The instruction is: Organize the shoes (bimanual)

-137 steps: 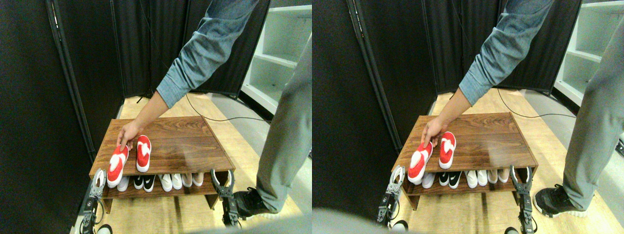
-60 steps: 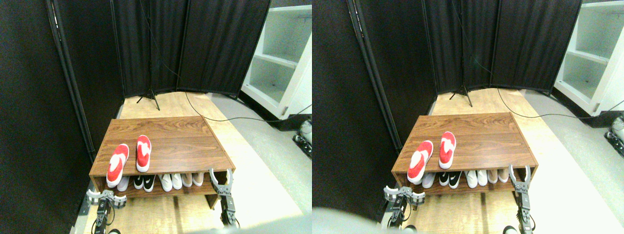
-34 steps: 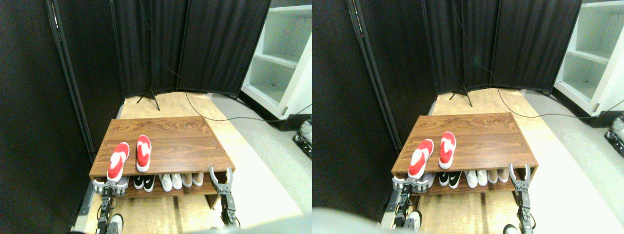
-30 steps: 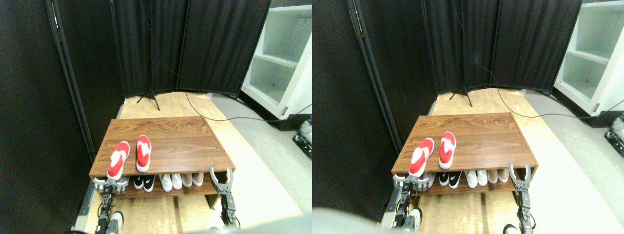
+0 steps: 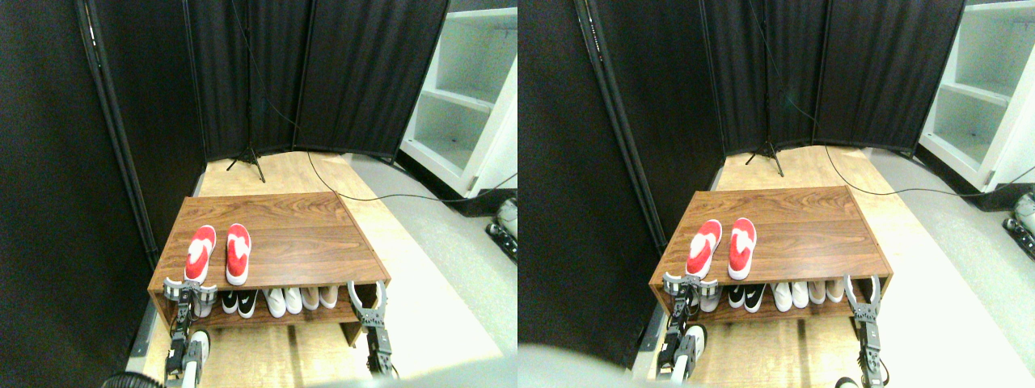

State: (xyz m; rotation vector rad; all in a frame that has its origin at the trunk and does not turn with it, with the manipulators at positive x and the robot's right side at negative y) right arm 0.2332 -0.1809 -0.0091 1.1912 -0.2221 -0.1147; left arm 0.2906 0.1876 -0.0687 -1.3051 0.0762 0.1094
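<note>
Two red shoes lie side by side on top of the wooden rack [image 5: 307, 242], toes pointing away. The left shoe [image 5: 200, 253] and the right shoe [image 5: 237, 253] are nearly parallel, heels near the front edge. My left gripper [image 5: 190, 287] is open at the front edge, its jaws spread sideways just behind the left shoe's heel; I cannot tell whether it touches the heel. At the rack's front right corner my right gripper [image 5: 366, 295] is open with its jaws pointing up and nothing between them.
A row of white, beige and black-and-white shoes [image 5: 275, 301] fills the shelf under the top. Black curtains hang behind and to the left. White shelving [image 5: 469, 89] is at the right. A cable [image 5: 380, 196] crosses the floor.
The left shoe slid back from overhanging the front edge and straightened beside the right one. My left gripper rose to the rack's front edge behind it. The person left earlier.
</note>
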